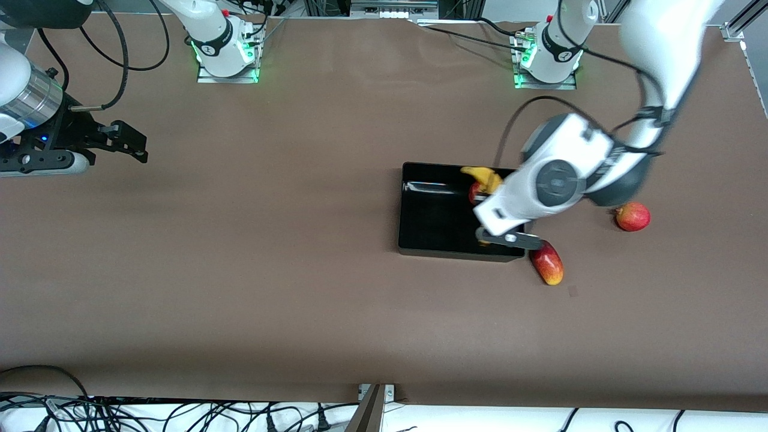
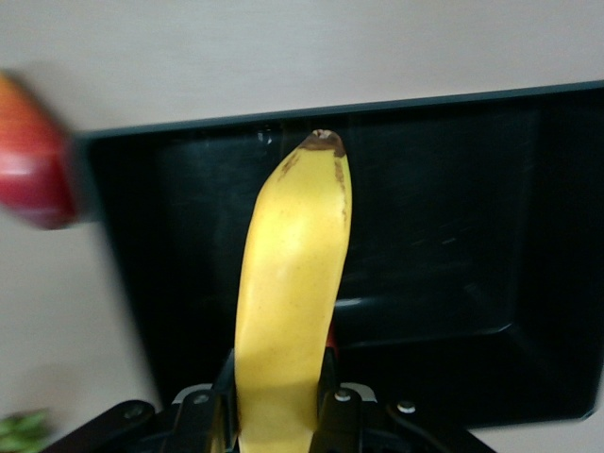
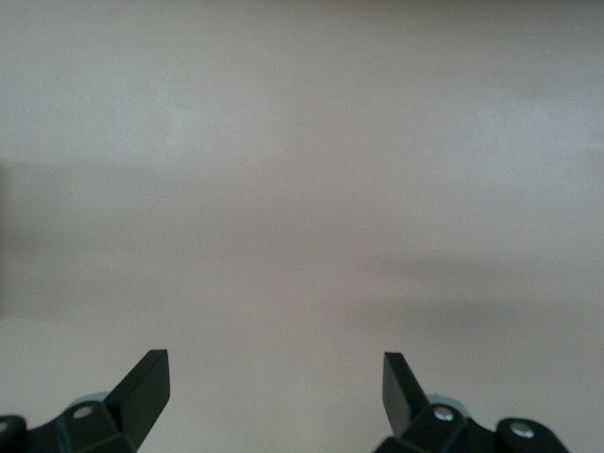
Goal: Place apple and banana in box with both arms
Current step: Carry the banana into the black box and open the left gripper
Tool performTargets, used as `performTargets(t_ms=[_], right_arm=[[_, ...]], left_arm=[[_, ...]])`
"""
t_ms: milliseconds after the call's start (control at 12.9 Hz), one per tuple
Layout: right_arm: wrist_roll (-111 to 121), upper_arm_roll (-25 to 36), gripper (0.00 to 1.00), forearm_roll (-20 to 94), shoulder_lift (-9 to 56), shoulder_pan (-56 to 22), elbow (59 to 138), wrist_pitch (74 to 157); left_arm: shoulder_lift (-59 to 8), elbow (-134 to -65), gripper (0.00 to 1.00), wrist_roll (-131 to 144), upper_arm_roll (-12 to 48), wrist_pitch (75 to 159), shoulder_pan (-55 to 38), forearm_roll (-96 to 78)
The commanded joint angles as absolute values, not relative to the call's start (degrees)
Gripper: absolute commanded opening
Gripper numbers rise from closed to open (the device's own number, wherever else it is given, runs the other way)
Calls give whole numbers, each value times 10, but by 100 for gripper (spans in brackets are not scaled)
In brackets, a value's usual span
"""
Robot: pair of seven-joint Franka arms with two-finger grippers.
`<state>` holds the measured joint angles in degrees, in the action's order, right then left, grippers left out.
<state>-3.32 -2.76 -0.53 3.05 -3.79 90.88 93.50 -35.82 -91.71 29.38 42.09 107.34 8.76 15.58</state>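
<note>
The black box (image 1: 433, 217) sits toward the left arm's end of the table. My left gripper (image 2: 274, 379) hangs over the box, shut on the thick end of the yellow banana (image 2: 293, 283); its dark tip points out over the box floor (image 2: 453, 236). From the front, the banana (image 1: 483, 176) shows just past the left hand, over the box edge nearest the robots' bases. A small red apple (image 1: 475, 192) lies in the box beside it, mostly hidden by the hand. My right gripper (image 1: 141, 147) waits open and holds nothing at the right arm's end (image 3: 274, 377).
An elongated red-and-yellow fruit (image 1: 547, 264) lies on the table against the box corner nearest the front camera and shows blurred at the box edge (image 2: 28, 160). A round pinkish-red fruit (image 1: 633, 216) sits farther toward the left arm's end. Cables run along the table's edges.
</note>
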Motion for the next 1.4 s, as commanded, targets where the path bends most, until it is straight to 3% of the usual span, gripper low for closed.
performTargets(t_ms=[0,467,622,700,778,1089,1322], right_arm=[[-34,-33,100,-2,32,-32,901,933],[-34,-33,100,-2,32,-32,901,933],[-34,-33,100,-2,32,-32,901,933],[-34,-33,100,-3,32,-32,901,933],[-34,-33,100,-2,32,-32,901,933],[-34,-33,100,-2,33,-31,901,933],[-34,-33,100,-2,32,-31,901,933]], left_arm=[[-403,-925,0,360,411,1141,56,176],[-439,-947,0,395,374,1182,-1,208],[-446,-947,7,395,364,1198,-6,208],[-446,-947,40,396,359,1198,-6,207],[-446,-946,99,396,358,1198,-4,207],[-404,-937,100,396,360,1180,24,201],[-323,-914,100,378,367,1060,69,199]])
